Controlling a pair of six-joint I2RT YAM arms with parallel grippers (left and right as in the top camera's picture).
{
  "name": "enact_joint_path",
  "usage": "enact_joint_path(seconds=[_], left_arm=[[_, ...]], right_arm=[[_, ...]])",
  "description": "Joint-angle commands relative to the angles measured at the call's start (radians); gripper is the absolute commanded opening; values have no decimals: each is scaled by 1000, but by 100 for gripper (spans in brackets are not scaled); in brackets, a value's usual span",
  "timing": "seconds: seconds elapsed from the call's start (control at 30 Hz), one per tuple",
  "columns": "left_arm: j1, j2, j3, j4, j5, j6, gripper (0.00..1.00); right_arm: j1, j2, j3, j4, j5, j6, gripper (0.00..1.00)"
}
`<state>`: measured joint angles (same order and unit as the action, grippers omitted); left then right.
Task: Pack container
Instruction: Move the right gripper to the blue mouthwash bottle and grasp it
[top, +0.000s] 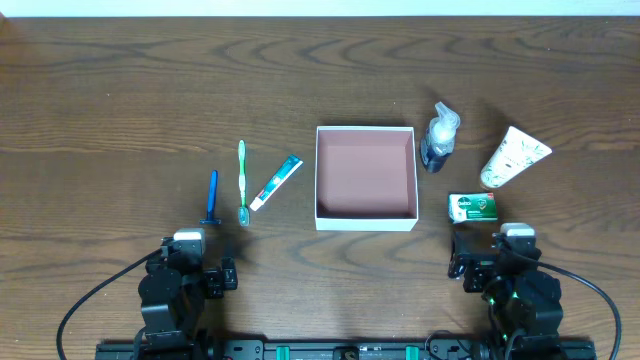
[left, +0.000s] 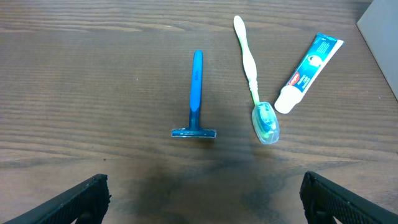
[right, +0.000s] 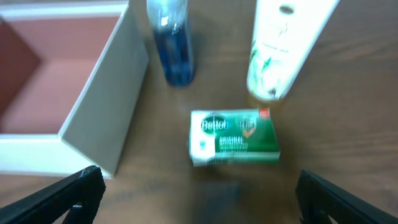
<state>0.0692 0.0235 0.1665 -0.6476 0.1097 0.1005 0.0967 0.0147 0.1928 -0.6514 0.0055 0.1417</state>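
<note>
White-walled square container (top: 366, 217) sits open, upright, mid-table.

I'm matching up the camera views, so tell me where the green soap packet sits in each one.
Overhead: the green soap packet lies right of centre, off the container's near right corner.
Left wrist: not in it.
Right wrist: mid-picture, right of the container's white wall.
Shared landmark: the container, whose wall also clips the left wrist view's top right corner.
</note>
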Motion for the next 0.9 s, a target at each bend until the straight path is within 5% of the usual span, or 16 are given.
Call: enact_joint_path(seconds=[0.0, 0.1, 0.37, 0.63, 0.87], left_arm=[[2, 0, -9, -2, 14, -16, 98], [2, 0, -9, -1, 14, -16, 98], [2, 0, -9, -2, 14, -16, 98], [2, 0, -9, -2, 14, -16, 98], [2, 0, -9, -2, 14, -16, 98]], right_arm=[[5, -8, -7, 23, -62, 114, 99], [5, -8, -7, 101, -138, 224, 99], [5, 242, 138, 167, -166, 109, 99], [6, 887, 676, -42, -119, 51, 99], [8, 1291, 1170, -276, -276, 47, 99]])
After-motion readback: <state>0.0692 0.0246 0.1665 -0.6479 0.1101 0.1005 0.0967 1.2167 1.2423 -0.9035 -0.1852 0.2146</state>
